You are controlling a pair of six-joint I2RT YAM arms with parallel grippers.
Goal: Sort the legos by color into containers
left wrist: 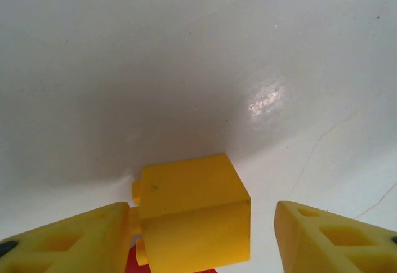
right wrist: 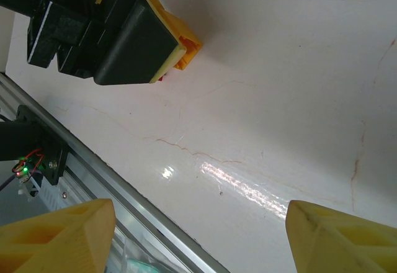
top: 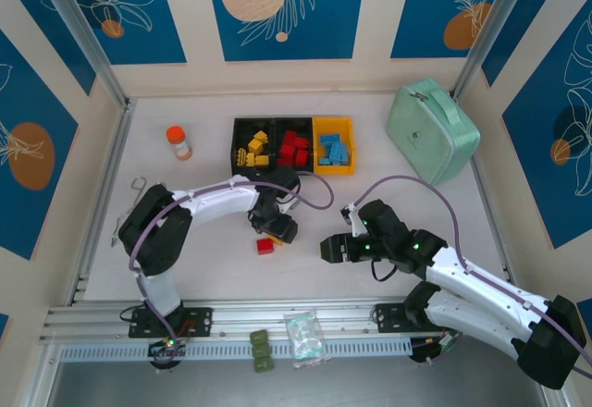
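Left end effector (left wrist: pixel 201 223) straddles yellow lego (left wrist: pixel 189 189); right end effector (right wrist: pixel 198 214) spread wide

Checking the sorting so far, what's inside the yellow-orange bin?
Inside the yellow-orange bin lie blue legos, piled together. Any bricks beneath the top ones are covered, as is most of the bin's floor, so an exact count cannot be told.

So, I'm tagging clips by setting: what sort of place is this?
Likely a lab robot cell: two arms bolted to an aluminium rail, printed panels walling a white table, toy bricks in bins.
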